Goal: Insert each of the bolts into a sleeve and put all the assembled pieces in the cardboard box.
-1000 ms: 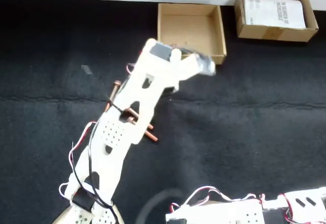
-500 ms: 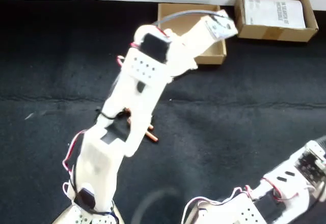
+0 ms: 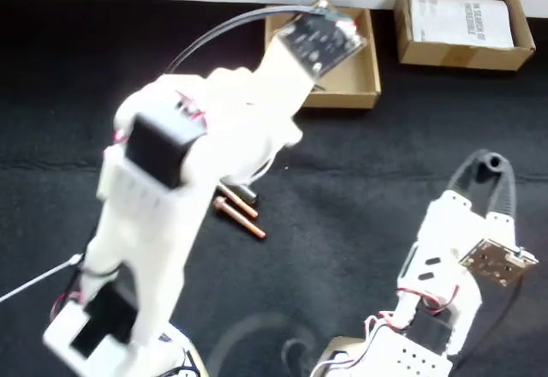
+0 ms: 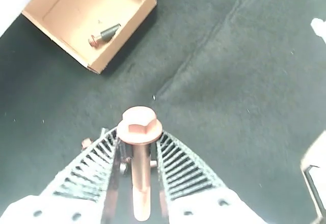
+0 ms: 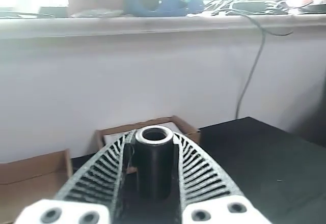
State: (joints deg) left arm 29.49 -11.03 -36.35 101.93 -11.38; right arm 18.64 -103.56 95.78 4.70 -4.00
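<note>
We are clenching a bolt [image 4: 139, 126] in our left tool [image 4: 137, 140] above the counter [image 4: 244, 81], and a sleeve [image 5: 154, 168] in our right tool [image 5: 154, 138]. Next, we judge, comes lining them up for insertion.

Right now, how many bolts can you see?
5: one bolt in the left end effector, one sleeved bolt in the cardboard box, three loose bolts on the mat; others may be hidden.

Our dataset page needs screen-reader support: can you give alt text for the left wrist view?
The left gripper is shut on a copper bolt, hex head at the fingertips. Beyond, on the black tabletop, an open cardboard box holds one sleeved bolt.
</note>
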